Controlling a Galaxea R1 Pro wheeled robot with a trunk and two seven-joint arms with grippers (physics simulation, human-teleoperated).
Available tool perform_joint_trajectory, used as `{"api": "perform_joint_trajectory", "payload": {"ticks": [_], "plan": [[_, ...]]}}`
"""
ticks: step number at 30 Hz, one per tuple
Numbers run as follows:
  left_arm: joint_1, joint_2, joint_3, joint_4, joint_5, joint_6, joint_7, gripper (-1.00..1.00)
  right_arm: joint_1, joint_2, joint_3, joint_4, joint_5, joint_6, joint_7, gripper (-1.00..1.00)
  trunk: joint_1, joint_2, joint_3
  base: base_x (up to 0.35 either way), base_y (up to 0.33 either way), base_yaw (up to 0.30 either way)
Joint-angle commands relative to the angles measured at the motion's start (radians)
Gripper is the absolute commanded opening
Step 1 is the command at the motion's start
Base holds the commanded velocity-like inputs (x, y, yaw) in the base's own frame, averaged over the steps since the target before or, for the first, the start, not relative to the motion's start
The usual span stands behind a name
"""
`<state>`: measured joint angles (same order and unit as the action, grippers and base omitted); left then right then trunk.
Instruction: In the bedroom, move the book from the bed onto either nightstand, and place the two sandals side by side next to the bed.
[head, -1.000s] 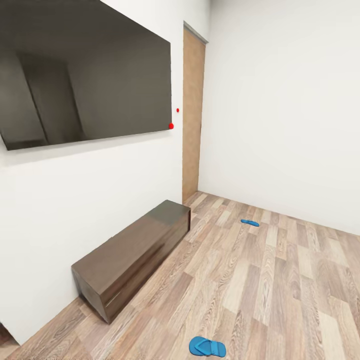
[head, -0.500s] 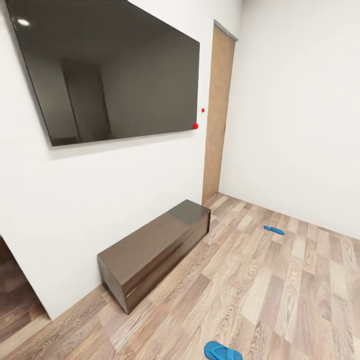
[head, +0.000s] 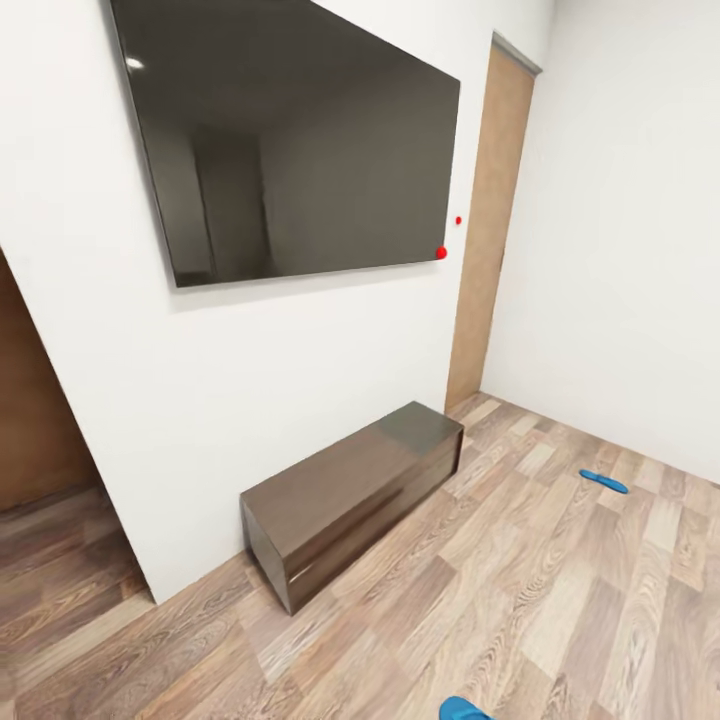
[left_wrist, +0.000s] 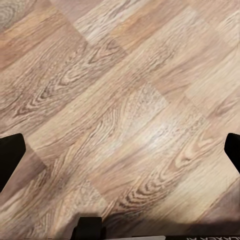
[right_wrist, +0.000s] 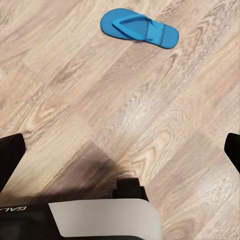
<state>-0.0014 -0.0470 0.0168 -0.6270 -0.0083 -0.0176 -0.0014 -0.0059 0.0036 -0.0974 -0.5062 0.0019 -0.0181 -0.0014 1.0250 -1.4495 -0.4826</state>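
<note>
Head view: white wall (head: 250, 400) with a large dark screen (head: 300, 150) mounted on it, 2 red dots by its lower corner. Below it, a long low dark cabinet (head: 350, 500) stands against the wall on the wood-plank floor (head: 560, 600). A tan door (head: 490, 230) sits at the corner beyond.

2 blue sandals lie on the floor, well apart: far sandal (head: 603, 482) near the side wall, near sandal (head: 462, 710) cut off by the frame's lower edge.

Right wrist view: right claw (right_wrist: 120, 145) spread wide, released, nothing between its fingers (right_wrist: 10, 160); 1 sandal (right_wrist: 139, 27) lies flat on the planks ahead, sole down, straps up.

Left wrist view: left claw (left_wrist: 120, 150) also spread and empty, over bare planks.
</note>
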Motion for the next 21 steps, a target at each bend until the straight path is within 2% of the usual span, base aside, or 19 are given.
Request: {"api": "perform_joint_trajectory", "payload": {"ticks": [1, 21], "plan": [[0.0, -0.001, 0.002, 0.0, -0.001, -0.002, 0.0, 1.0, 0.0, 0.001, -0.002, 0.0, 0.0, -0.002, 0.0, 1.0, 0.0, 0.0, -0.001, 0.0, 0.0, 0.293], [0.0, -0.001, 0.002, 0.0, -0.001, -0.002, 0.0, 1.0, 0.0, 0.001, -0.002, 0.0, 0.001, -0.002, 0.0, 1.0, 0.0, 0.0, -0.001, 0.003, 0.0, 0.293]]}}
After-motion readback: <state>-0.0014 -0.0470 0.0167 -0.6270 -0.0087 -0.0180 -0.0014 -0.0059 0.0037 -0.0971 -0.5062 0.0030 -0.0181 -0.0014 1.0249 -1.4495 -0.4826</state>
